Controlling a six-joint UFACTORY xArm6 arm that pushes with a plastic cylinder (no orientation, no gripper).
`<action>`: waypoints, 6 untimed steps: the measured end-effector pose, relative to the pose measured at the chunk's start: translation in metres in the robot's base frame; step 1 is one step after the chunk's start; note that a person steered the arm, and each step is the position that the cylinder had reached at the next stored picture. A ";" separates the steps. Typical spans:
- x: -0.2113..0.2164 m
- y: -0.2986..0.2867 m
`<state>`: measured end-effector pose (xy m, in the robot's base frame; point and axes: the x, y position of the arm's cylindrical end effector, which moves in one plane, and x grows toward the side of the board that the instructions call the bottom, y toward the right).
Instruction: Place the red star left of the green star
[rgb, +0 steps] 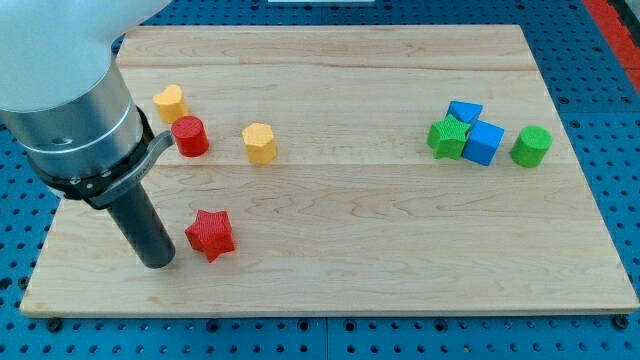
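My tip (159, 262) was moving near table's bottom-left corner, just left of red star (210, 235), contact unclear. No hand on rod; nothing held. Green star (448, 136) sat near right edge, touching blue cube (484, 142), well apart from red star.

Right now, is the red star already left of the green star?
Yes, but far off: red star sits by my tip, near the view's bottom left; green star sits at right.

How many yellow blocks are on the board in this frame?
2. One yellow block sits near the view's upper left, touching the red cylinder. The other yellow block lies right of that cylinder, apart. The arm could hide more at far left.
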<state>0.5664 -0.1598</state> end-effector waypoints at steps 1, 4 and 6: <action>-0.031 0.071; -0.098 0.212; -0.039 0.159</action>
